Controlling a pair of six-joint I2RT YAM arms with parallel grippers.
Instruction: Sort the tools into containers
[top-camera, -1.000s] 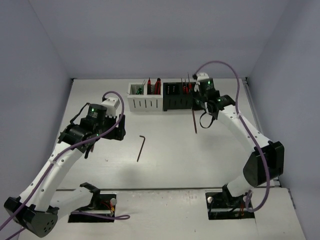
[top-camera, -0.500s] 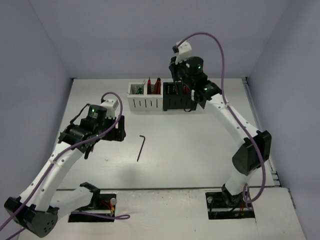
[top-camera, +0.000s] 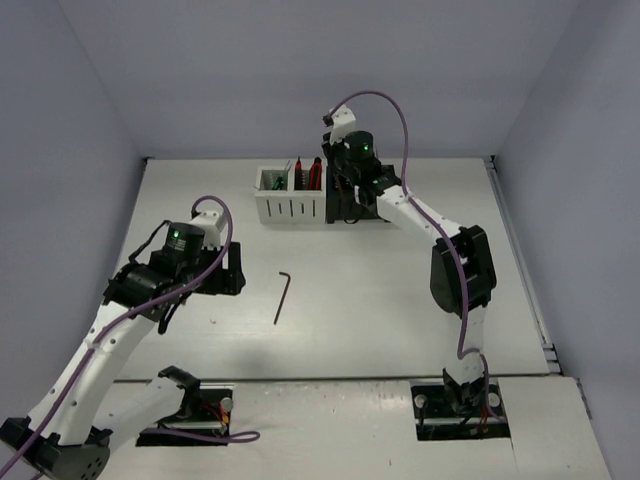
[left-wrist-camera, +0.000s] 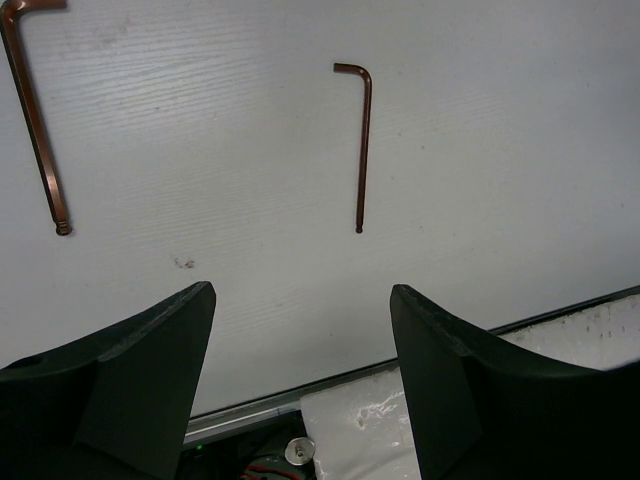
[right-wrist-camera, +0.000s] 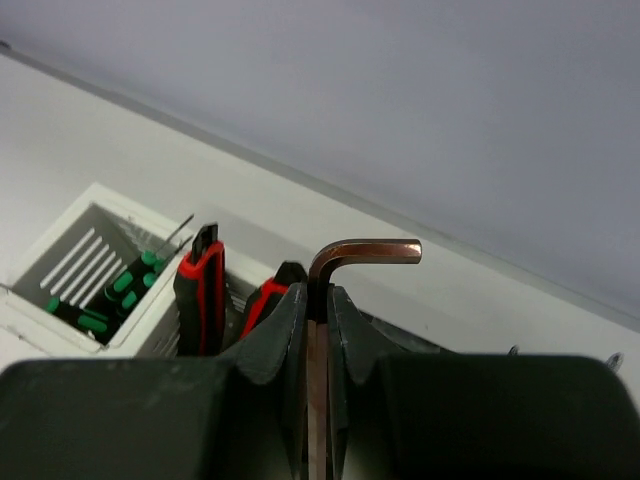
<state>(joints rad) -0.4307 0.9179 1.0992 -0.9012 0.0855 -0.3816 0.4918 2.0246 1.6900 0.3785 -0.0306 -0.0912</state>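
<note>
In the left wrist view, the left fingers (left-wrist-camera: 140, 370) fill the bottom corners, spread wide apart with nothing between them. Beyond their tips two dark hex keys lie flat on the white table (left-wrist-camera: 500, 150). The nearer hex key (left-wrist-camera: 364, 150) is just above the gap between the fingers, slightly right of centre, with its short bend at the top. The second hex key (left-wrist-camera: 33, 120) runs along the upper left edge of the frame, well outside the left finger. Neither is touched.

In the right wrist view, the right fingers (right-wrist-camera: 290, 320) are pressed together on a third hex key (right-wrist-camera: 370, 250). Its shaft is pinched between them, and its bent end sticks out above the tips, pointing right.

Past those fingers, at the left of the frame, stands the white box (right-wrist-camera: 75, 262). Its left compartment holds several green-handled screwdrivers (right-wrist-camera: 110, 295), too bunched to count. Two red handles (right-wrist-camera: 200, 285) rise from the compartment next to it.

In the top view, the right wrist hangs over the black box (top-camera: 338, 208) at the far edge of the table, hiding most of it. I cannot tell whether the held key's long end reaches into a compartment. That makes three hex keys and two boxes in all.
</note>
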